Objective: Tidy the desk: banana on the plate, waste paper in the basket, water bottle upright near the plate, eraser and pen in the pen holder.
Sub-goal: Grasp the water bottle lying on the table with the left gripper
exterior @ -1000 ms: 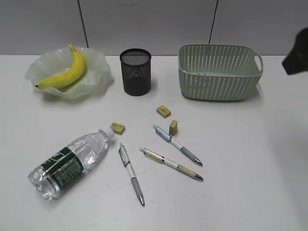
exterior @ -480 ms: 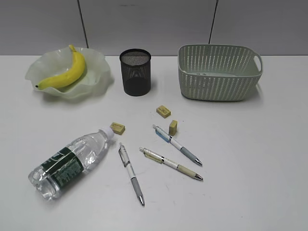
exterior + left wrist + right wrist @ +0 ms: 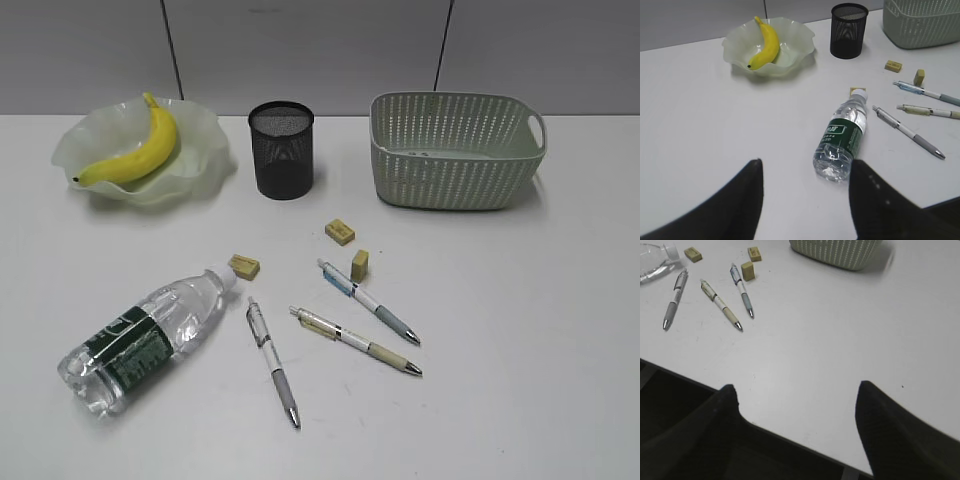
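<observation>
The banana [image 3: 135, 150] lies in the pale green plate [image 3: 205, 165] at the back left. The water bottle [image 3: 150, 340] lies on its side on the desk [image 3: 520, 330], cap toward the middle. Three erasers [image 3: 340, 232] and three pens [image 3: 355, 340] lie loose in the middle. The pen holder [image 3: 282, 150] stands upright, and the basket [image 3: 455, 150] is at the back right. The waste paper is not visible. My left gripper [image 3: 807, 165] is open and empty, high above the desk, well back from the bottle. My right gripper [image 3: 796, 386] is open and empty over the desk's front edge.
A grey panelled wall runs behind the desk. The right wrist view shows the pens [image 3: 722, 305], erasers [image 3: 747, 270] and the basket's corner [image 3: 840, 252] far ahead, with the dark drop past the desk's front edge at the bottom left.
A dark part of the right arm at the right edge of the exterior view one second ago has gone out of view. The objects have not moved.
</observation>
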Controlling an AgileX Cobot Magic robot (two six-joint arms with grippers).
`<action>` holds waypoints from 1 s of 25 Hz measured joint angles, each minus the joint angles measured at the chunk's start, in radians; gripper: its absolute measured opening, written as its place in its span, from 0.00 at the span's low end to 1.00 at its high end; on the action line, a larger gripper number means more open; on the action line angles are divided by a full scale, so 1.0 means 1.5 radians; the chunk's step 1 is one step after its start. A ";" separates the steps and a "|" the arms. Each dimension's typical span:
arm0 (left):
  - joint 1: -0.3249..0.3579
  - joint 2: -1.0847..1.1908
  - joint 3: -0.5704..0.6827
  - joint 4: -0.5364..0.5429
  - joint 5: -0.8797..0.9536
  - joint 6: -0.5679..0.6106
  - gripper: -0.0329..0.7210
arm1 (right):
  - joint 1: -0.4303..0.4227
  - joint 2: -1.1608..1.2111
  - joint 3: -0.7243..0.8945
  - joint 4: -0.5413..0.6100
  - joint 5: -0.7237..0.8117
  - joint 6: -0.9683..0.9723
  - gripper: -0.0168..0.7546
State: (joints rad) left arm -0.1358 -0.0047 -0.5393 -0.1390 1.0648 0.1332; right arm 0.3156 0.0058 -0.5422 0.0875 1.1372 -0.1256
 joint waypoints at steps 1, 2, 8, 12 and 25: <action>0.000 0.002 0.000 0.000 0.000 0.000 0.59 | 0.000 0.000 0.005 0.000 -0.018 0.000 0.76; 0.000 0.004 0.000 0.000 0.000 0.000 0.59 | 0.000 0.001 0.012 0.001 -0.040 0.000 0.76; 0.000 0.006 0.000 -0.009 -0.001 0.000 0.59 | 0.000 0.005 0.021 0.001 -0.062 0.001 0.76; 0.000 0.038 0.000 -0.040 -0.002 0.000 0.59 | 0.000 0.005 0.021 0.001 -0.063 0.003 0.76; 0.000 0.583 -0.049 -0.261 -0.150 0.225 0.64 | 0.000 0.007 0.021 0.001 -0.065 0.005 0.76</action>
State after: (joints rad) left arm -0.1366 0.8692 -0.6125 -0.5309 0.8399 0.4714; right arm 0.3156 0.0164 -0.5110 0.0887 1.0403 -0.1178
